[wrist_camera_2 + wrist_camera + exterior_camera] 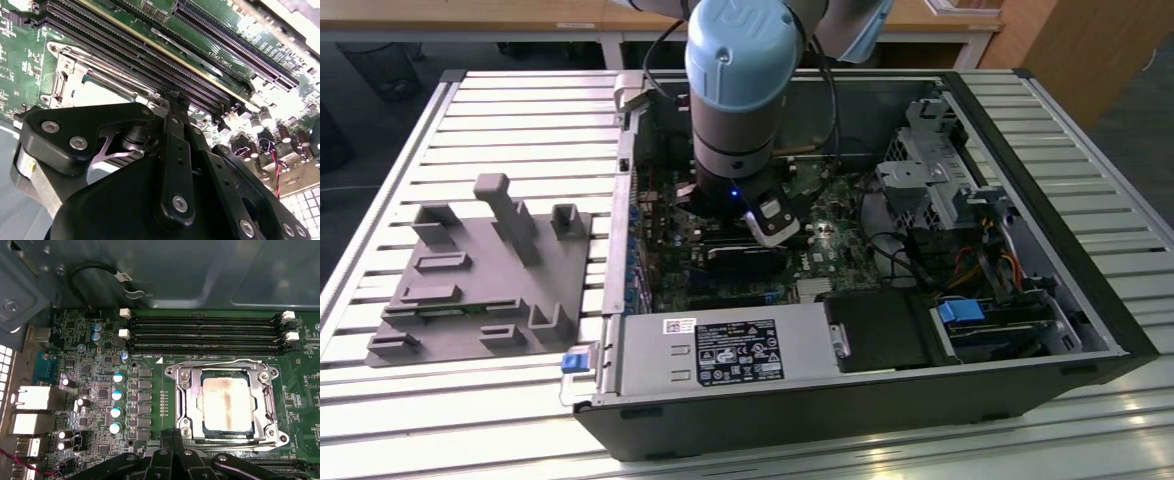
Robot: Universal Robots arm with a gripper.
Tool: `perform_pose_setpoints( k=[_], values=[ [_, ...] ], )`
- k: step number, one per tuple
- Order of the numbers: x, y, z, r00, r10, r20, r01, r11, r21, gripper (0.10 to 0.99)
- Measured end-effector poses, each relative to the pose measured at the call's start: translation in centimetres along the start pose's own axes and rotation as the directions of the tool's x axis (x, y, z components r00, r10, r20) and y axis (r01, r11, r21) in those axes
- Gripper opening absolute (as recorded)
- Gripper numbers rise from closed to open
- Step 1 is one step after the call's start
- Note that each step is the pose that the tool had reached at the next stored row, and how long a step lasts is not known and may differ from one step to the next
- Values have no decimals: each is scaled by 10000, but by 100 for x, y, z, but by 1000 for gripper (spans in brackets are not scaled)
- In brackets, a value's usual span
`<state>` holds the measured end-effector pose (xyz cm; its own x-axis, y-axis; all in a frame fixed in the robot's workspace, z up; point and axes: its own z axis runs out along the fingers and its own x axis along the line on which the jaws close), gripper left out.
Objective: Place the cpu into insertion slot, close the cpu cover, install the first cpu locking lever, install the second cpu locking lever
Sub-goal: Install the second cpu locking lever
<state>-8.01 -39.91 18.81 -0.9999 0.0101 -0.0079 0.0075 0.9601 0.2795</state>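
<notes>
Open computer case (854,390) on a slatted worktop (480,110), with a grey fixture block (480,270) at the exterior view's left. The arm (740,100) reaches down into the case at centre frame and hides part of the green board (667,270) beneath it. In the first wrist view, the cpu (225,402) lies seated in the insertion slot (226,436), right of centre, its metal face smudged tan. The cpu cover (262,402) is closed flat around it. Four memory slots (205,332) run above. The gripper (172,460) shows at the lower edge, cut off; the jaws are shut. The levers are hard to make out.
</notes>
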Motion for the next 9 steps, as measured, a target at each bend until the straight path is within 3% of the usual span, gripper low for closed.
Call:
perform_pose_setpoints(
  k=[5,9],
  values=[
    [7,4,-20,10000,-2,0,2,10000,99,106],
    [10,19,-69,10000,-3,2,3,10000,89,106]
  ],
)
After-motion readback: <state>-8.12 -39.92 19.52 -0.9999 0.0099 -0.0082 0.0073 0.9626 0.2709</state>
